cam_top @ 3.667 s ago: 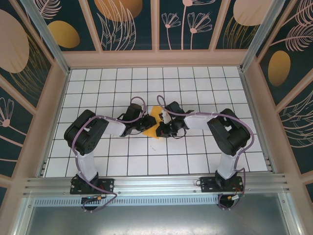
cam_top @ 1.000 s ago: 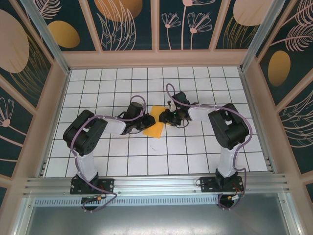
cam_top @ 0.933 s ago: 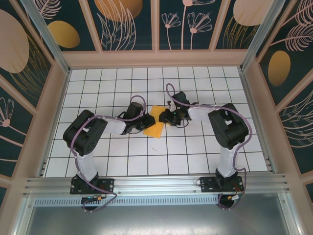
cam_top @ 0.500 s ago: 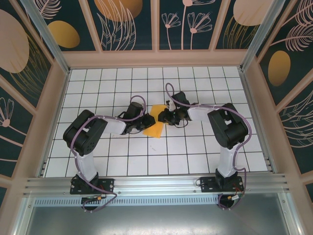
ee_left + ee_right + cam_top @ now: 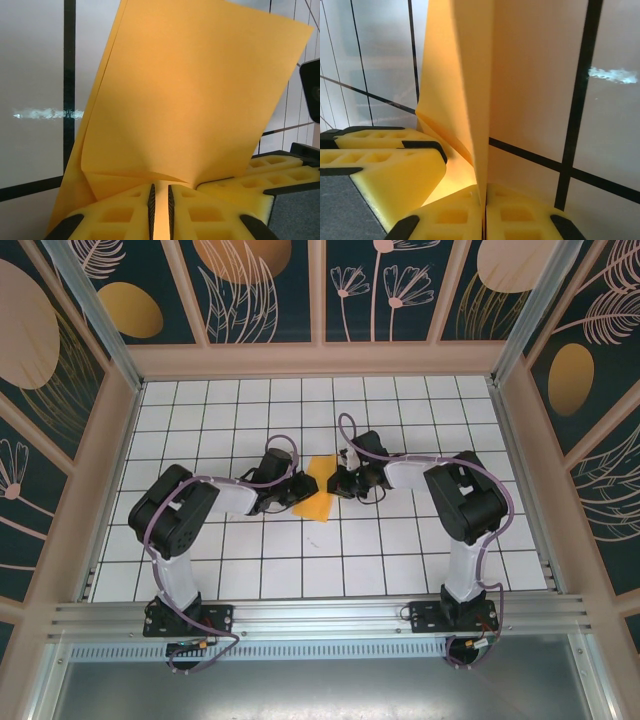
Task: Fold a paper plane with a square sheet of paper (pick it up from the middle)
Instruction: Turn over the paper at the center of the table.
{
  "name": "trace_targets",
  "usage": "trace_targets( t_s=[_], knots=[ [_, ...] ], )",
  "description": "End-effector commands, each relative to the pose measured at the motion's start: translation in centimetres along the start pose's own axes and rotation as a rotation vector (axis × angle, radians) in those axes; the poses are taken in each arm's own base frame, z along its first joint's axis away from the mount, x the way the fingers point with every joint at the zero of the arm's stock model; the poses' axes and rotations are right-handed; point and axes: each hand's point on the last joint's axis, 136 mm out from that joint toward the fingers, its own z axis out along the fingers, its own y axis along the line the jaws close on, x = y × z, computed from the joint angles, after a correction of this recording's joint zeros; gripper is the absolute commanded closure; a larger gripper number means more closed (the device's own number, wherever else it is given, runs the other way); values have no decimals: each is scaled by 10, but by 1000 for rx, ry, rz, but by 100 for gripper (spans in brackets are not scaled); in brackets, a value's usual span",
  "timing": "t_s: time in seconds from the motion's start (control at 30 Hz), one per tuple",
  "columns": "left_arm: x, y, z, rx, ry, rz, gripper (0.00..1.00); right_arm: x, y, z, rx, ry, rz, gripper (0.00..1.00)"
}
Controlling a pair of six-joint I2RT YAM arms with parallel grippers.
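Observation:
The square sheet of paper [image 5: 317, 496] is orange-yellow, folded, and stands partly lifted off the middle of the gridded table. My left gripper [image 5: 295, 492] is at its left side, my right gripper [image 5: 336, 480] at its upper right edge. In the left wrist view the paper [image 5: 200, 90] rises as a broad creased flap, and my left gripper [image 5: 160, 189] is slightly open at the paper. The right wrist view has the paper [image 5: 465, 75] edge-on, with my right gripper [image 5: 484, 191] shut on its thin edge. The left gripper's fingers [image 5: 385, 155] sit close beside it.
The white gridded table [image 5: 400, 550] has a wooden rim and tall dark walls painted with orange ovals [image 5: 130, 310]. Both arm bases are bolted to the metal rail [image 5: 320, 618] at the near edge. Open grid squares lie all around the paper.
My right gripper has shifted forward onto the paper's edge and shut on it. The left gripper has stayed slightly open and kept its place.

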Motion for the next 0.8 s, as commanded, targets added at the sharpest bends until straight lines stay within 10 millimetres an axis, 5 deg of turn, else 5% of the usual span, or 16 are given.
trace_targets(
  t_s=[0.0, 0.17, 0.53, 0.63, 0.77],
  knots=[
    [-9, -20, -13, 52, -51, 2, 79, -1, 14, -11, -18, -23, -48, 92],
    [-31, -40, -51, 67, -194, 7, 74, -6, 9, -37, 103, -78, -93, 100],
    [-61, -26, -149, -29, -510, -34, 69, -10, -21, -180, 824, -288, -274, 100],
    [-64, -18, -165, -50, -566, -46, 69, 0, -23, -183, 953, -233, -329, 100],
    [-67, -9, -182, -69, -622, -75, 69, 19, -28, -151, 1041, -92, -390, 100]
  ],
)
